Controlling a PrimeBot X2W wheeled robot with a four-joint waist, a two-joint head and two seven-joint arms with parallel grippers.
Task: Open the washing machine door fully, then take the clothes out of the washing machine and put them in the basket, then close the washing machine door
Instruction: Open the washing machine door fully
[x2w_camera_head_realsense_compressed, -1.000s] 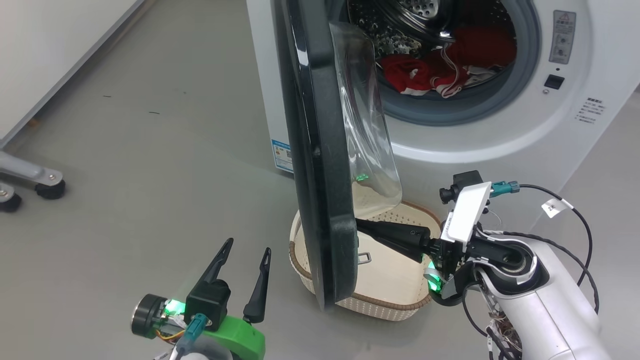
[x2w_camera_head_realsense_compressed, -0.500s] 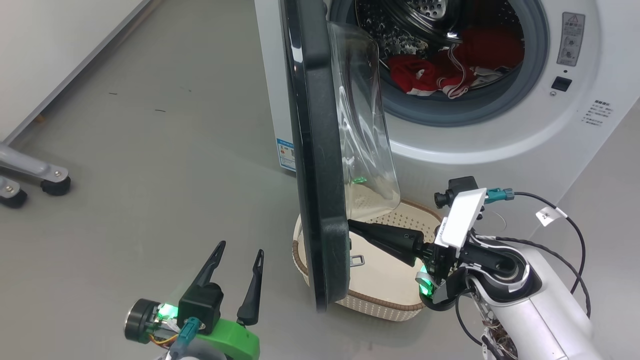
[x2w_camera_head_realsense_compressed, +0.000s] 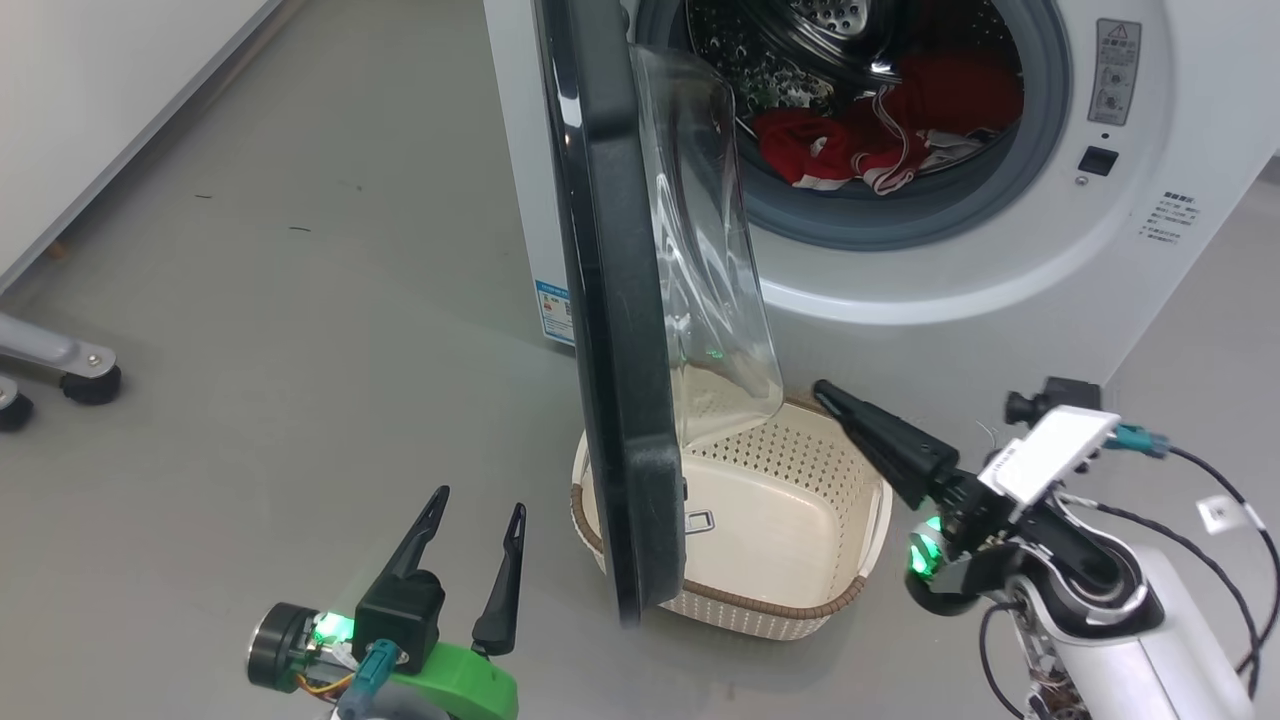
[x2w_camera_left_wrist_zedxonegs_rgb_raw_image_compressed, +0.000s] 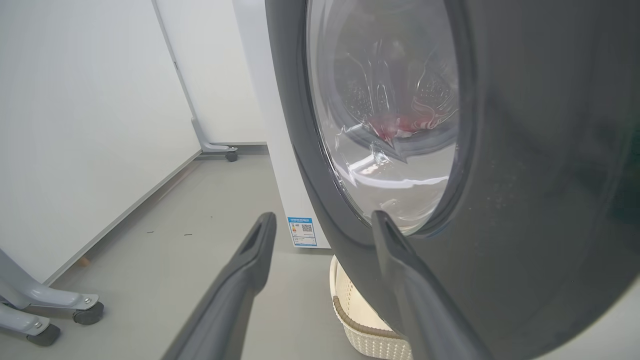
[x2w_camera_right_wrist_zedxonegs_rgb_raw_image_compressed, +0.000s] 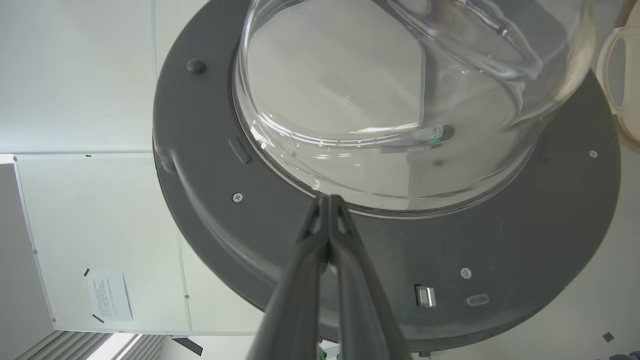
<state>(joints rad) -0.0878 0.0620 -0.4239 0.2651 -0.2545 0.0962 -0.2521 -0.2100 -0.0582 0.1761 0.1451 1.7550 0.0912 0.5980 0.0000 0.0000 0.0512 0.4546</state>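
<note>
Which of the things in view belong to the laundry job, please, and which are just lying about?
For the job: washing machine door, washing machine, clothes in the drum, basket on the floor.
Lying about: castored frame legs, paper notice on the wall.

At 1 o'clock, on the floor: the washing machine (x2w_camera_head_realsense_compressed: 1000, 300), with the clothes (x2w_camera_head_realsense_compressed: 850, 140) inside its drum. At 12 o'clock: the washing machine door (x2w_camera_head_realsense_compressed: 610, 350), hinged on the machine's left, swung out edge-on toward 6 o'clock. In front of the machine, partly under the door's lower edge: the basket (x2w_camera_head_realsense_compressed: 770, 603), on the floor. At 7 o'clock, left of the door: the left end effector (x2w_camera_head_realsense_compressed: 480, 500). At 4 o'clock: the right end effector (x2w_camera_head_realsense_compressed: 822, 388), tip over the basket's far rim, near the door's window. At 9 o'clock: castered legs (x2w_camera_head_realsense_compressed: 60, 365).
</note>
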